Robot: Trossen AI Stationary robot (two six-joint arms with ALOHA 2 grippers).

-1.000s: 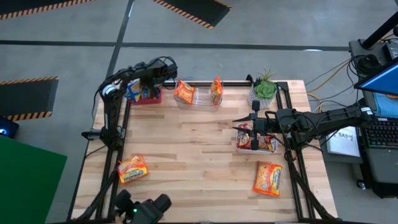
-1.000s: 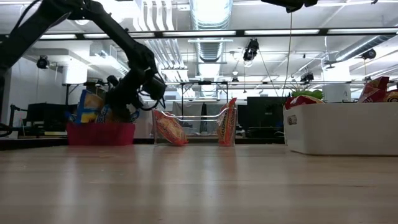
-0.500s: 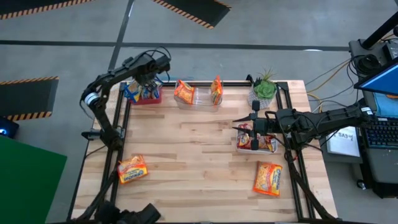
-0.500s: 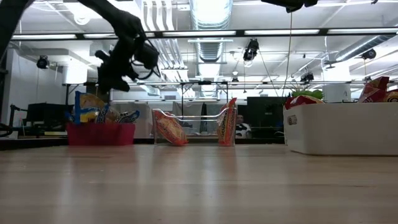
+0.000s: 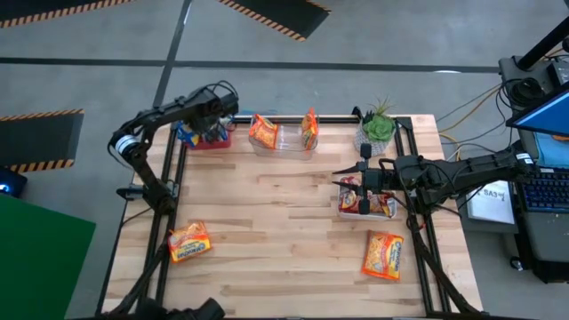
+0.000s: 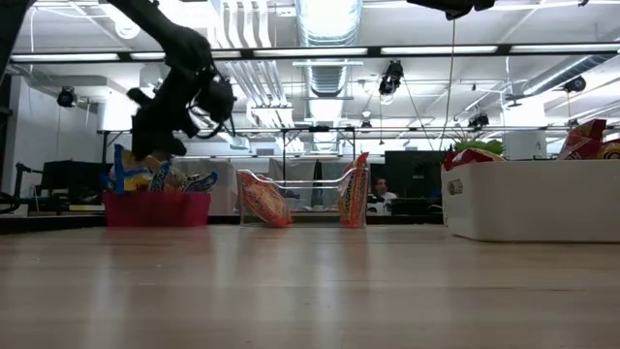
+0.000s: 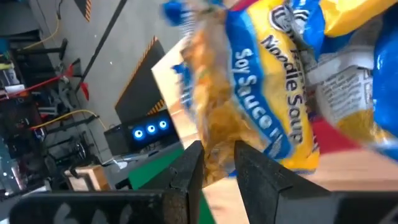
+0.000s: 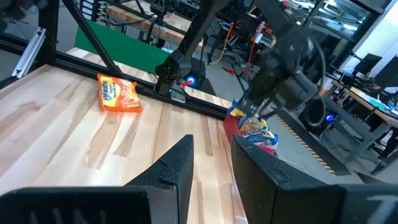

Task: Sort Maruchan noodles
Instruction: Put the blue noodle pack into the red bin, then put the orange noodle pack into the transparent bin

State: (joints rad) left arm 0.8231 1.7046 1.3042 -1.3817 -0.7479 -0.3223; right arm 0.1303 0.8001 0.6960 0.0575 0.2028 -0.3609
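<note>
Blue-marked Maruchan packets stand upright in a red bin at the table's far left corner. My left gripper hovers just above them, partly open. A clear bin holds two orange packets leaning against its end walls. Red-marked packets lie in a white bin at the right edge, and my right gripper waits above it, partly open. Two loose packets lie flat on the table, one near left and one near right.
A potted green plant stands at the far right corner, just beyond the white bin. Black frame rails run along the table's edges. Bare wood stretches across the table's middle, between the bins and the loose packets.
My left gripper has risen out of the red bin and then drifted toward the table's left edge, and now hangs just above the packets. The packets in the bin stay where they were. My right arm has kept still.
</note>
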